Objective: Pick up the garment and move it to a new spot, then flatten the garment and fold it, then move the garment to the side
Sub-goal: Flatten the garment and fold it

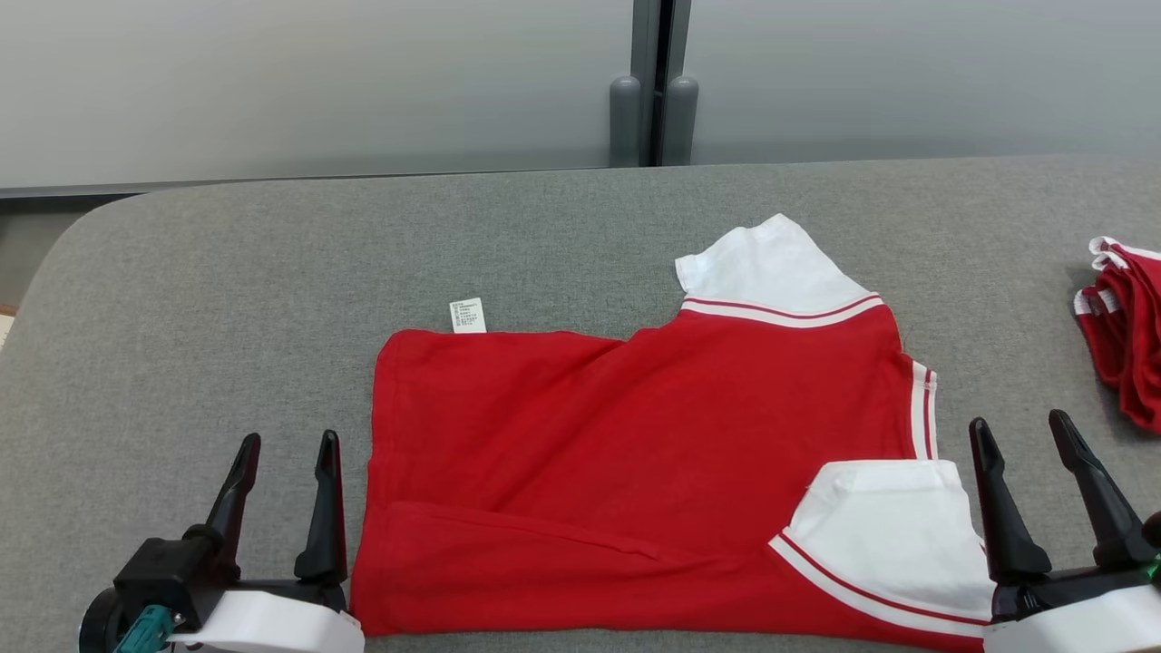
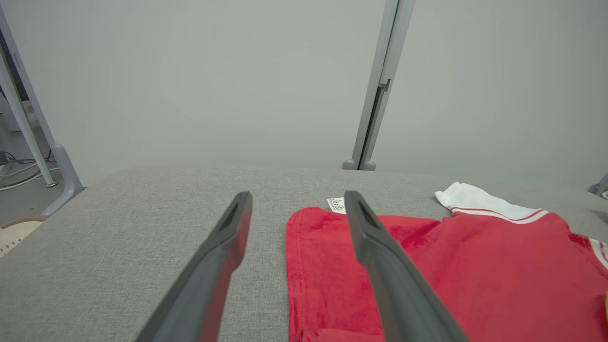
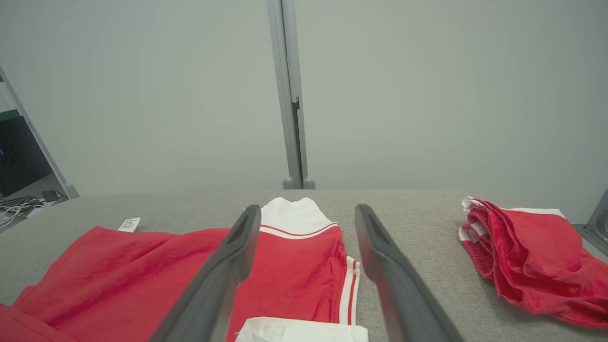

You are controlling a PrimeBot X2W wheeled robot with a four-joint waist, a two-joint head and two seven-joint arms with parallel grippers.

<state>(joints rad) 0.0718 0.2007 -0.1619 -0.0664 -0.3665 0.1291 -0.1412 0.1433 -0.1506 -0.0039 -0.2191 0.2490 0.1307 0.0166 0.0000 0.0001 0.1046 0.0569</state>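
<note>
A red shirt (image 1: 635,453) with white sleeves lies spread on the grey padded table (image 1: 227,299), its hem to the left and collar end to the right. One white sleeve (image 1: 771,268) points away; the other sleeve (image 1: 893,531) lies folded over the near right corner. A small white label (image 1: 468,315) sticks out at the far left edge. My left gripper (image 1: 287,453) stands open just left of the shirt's hem (image 2: 297,266), holding nothing. My right gripper (image 1: 1023,435) stands open just right of the near sleeve, also holding nothing. The right wrist view shows the shirt (image 3: 285,266) under and left of its fingers (image 3: 228,275).
A second crumpled red and white garment (image 1: 1125,326) lies at the table's right edge, also seen as the crumpled garment (image 3: 527,251) in the right wrist view. Grey partition panels with a post (image 1: 653,86) stand behind the table. Bare table surface lies to the left and far side.
</note>
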